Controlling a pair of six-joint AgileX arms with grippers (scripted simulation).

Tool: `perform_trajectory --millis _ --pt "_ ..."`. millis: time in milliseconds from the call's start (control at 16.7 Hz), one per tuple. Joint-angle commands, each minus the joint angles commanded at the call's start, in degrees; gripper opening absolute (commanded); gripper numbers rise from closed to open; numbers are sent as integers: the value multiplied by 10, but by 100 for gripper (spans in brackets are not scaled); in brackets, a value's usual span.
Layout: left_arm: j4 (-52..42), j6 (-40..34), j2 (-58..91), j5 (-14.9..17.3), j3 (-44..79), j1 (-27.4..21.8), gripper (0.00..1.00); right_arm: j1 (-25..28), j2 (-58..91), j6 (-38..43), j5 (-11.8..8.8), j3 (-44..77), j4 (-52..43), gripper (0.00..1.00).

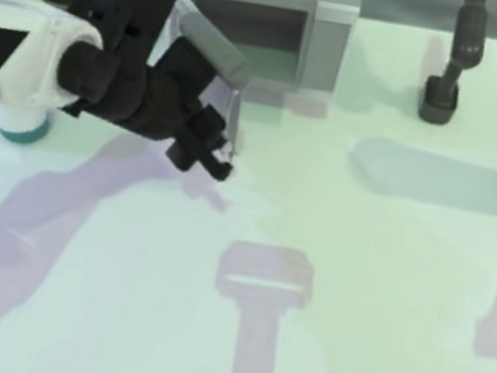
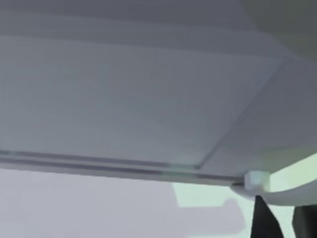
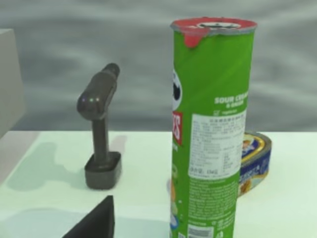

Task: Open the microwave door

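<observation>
The left gripper [image 1: 209, 149] sits at the free edge of the microwave door [image 1: 214, 58]; I cannot tell how wide its jaws stand, since the dark fingers crowd the door's edge in the top view and the left wrist view shows mostly the door's flat panel [image 2: 124, 99].

The door is swung open, its long axis running from about 11 o'clock at the hinge side to 5 o'clock at the free edge, pointing out over the table [image 1: 360, 261].

The microwave [image 1: 284, 22] stands at 12 o'clock on the table, its cavity open toward 6 o'clock.

The right gripper is out of the top view; its wrist camera faces a green chip can [image 3: 210, 129], a dark drill [image 3: 101, 134] and a flat tin [image 3: 257, 161].
</observation>
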Motion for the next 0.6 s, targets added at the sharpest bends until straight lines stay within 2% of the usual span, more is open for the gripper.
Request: perform_trajectory --millis 600 --pt "-3 8 0 4 -2 4 0 0 0 0 0 0 0 100"
